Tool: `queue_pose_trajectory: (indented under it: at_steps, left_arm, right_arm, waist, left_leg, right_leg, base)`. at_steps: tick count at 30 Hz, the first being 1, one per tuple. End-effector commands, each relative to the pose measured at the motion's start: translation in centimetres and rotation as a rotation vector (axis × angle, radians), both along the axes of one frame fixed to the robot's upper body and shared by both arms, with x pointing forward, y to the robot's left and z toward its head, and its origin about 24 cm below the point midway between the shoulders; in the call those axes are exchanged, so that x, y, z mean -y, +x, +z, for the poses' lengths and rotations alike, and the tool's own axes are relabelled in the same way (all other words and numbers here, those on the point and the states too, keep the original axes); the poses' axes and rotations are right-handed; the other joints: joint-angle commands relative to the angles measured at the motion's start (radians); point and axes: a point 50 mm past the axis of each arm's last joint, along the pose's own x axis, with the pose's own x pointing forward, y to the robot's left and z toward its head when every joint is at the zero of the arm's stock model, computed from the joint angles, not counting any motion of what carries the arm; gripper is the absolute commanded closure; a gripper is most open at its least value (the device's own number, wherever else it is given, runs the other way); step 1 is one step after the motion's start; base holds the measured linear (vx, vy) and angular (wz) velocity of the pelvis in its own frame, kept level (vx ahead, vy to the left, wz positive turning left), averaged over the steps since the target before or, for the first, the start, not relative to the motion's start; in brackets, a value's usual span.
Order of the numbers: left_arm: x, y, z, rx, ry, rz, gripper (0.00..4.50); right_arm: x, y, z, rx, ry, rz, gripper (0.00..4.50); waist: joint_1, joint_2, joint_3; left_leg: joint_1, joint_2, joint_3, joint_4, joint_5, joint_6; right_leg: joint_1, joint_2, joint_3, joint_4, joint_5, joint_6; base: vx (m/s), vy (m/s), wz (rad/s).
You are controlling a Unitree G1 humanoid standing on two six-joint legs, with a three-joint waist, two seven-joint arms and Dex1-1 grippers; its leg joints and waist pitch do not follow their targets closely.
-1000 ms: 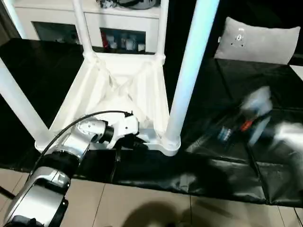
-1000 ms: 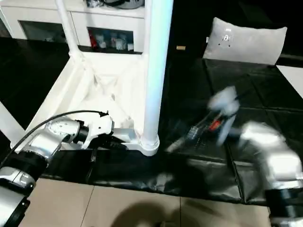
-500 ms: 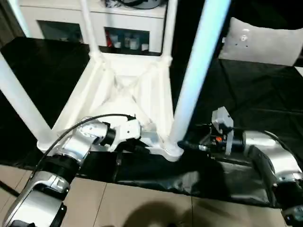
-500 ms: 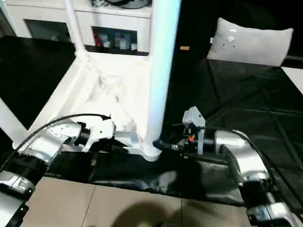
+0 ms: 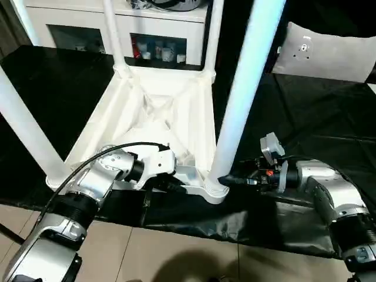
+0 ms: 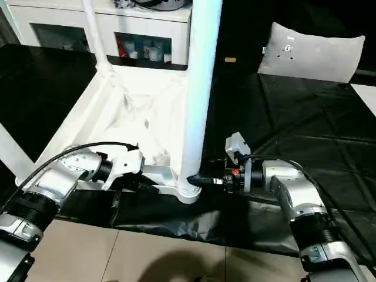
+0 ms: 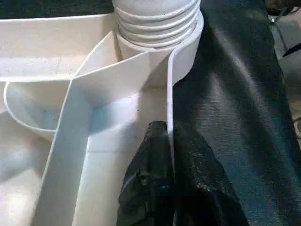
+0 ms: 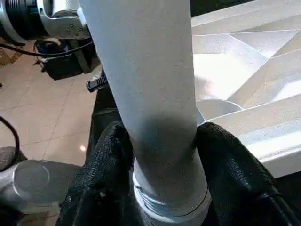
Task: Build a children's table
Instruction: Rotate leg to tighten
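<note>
Right wrist view: right claw (image 8: 164, 183) clamps the slick, stiff leg (image 8: 150, 94) low; left claw (image 7: 162, 188) pinches the tabletop (image 5: 158, 111) rim.

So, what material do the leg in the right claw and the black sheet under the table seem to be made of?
The leg looks like smooth white plastic: even matte surface, moulded threads at its base. The black sheet looks like thin glossy plastic film or coated fabric, since it wrinkles and reflects light; which one is unclear.
</note>
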Motion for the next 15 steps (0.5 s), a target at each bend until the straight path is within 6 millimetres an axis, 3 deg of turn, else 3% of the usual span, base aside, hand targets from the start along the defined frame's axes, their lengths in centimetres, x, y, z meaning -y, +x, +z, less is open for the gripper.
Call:
queue_pose_trajectory:
  at_steps: [1,5,6,8,9,10,11,12,15]
  left_arm:
    - [0.5,-0.8,-1.1,-0.072,-0.026,-0.01,4.5]
    - [1.1,-0.7,-1.1,-0.089,-0.07,0.092,4.5]
    - [1.4,-0.6,-1.1,-0.085,-0.077,0.134,4.5]
    - [1.6,-0.5,-1.2,-0.081,-0.082,0.17,4.5]
    - [1.8,-0.6,-1.3,-0.081,-0.085,0.188,4.5]
    - [2.3,-0.6,-1.2,-0.079,-0.102,0.231,4.5]
    - [2.7,-0.5,-1.1,-0.078,-0.113,0.263,4.5]
    - [3.3,-0.5,-1.0,-0.073,-0.129,0.302,4.5]
    - [5.4,-0.4,-0.9,-0.062,-0.173,0.423,4.5]
  right_arm:
    - [-0.9,-0.5,-0.3,-0.026,0.036,0.035,2.59]
    - [-2.0,-0.8,-1.3,-0.021,0.024,-0.072,2.61]
    - [-2.3,-0.7,-1.8,-0.024,-0.005,-0.129,2.61]
    - [-2.5,-0.6,-2.2,-0.03,-0.031,-0.181,2.61]
    - [-2.6,-0.7,-2.5,-0.035,-0.041,-0.21,2.61]
    - [-3.1,-0.6,-2.8,-0.044,-0.042,-0.264,2.62]
    - [-3.4,-0.5,-2.8,-0.044,-0.045,-0.299,2.62]
    - [-3.9,-0.3,-3.0,-0.061,-0.038,-0.357,2.62]
    - [-4.9,0.4,-3.4,-0.083,-0.039,-0.51,2.63]
  waist:
    - [0.007,-0.013,-0.065]
    - [0.004,-0.019,-0.062]
    - [0.002,-0.017,-0.06]
    - [-0.01,-0.019,-0.054]
    - [-0.021,-0.019,-0.052]
    - [-0.023,-0.016,-0.05]
    - [-0.024,-0.003,-0.047]
    - [-0.032,-0.004,-0.042]
    - [-0.054,-0.002,-0.043]
  left_leg:
    - [-0.016,-0.006,0.017,-0.058,-0.134,0.084]
    - [-0.016,-0.006,0.016,-0.06,-0.144,0.073]
    - [-0.016,-0.008,0.015,-0.063,-0.149,0.066]
    - [-0.017,-0.011,0.012,-0.067,-0.186,0.046]
    - [-0.013,-0.016,0.012,-0.063,-0.228,0.041]
    - [-0.011,-0.017,0.011,-0.063,-0.238,0.04]
    - [-0.008,-0.016,0.01,-0.064,-0.25,0.034]
    - [-0.008,-0.025,0.009,-0.061,-0.281,0.037]
    - [-0.006,-0.029,0.004,-0.06,-0.301,0.031]
  right_leg:
    - [0.078,-0.04,0.031,-0.065,-0.272,-0.182]
    - [0.075,-0.041,0.032,-0.071,-0.325,-0.156]
    - [0.074,-0.04,0.031,-0.073,-0.344,-0.15]
    - [0.074,-0.039,0.027,-0.081,-0.431,-0.118]
    - [0.068,-0.039,0.023,-0.098,-0.545,-0.072]
    - [0.066,-0.039,0.021,-0.103,-0.575,-0.06]
    - [0.063,-0.039,0.021,-0.105,-0.595,-0.052]
    - [0.058,-0.034,0.012,-0.12,-0.663,-0.02]
    - [0.057,-0.03,-0.003,-0.134,-0.696,0.01]
  base:
    - [0.0,0.0,0.0]
    - [0.0,0.0,0.0]
    - [0.0,0.0,0.0]
    - [0.0,0.0,0.0]
    - [0.0,0.0,0.0]
    - [0.0,0.0,0.0]
    - [0.0,0.0,0.0]
    - [0.0,0.0,0.0]
    - [0.0,0.0,0.0]
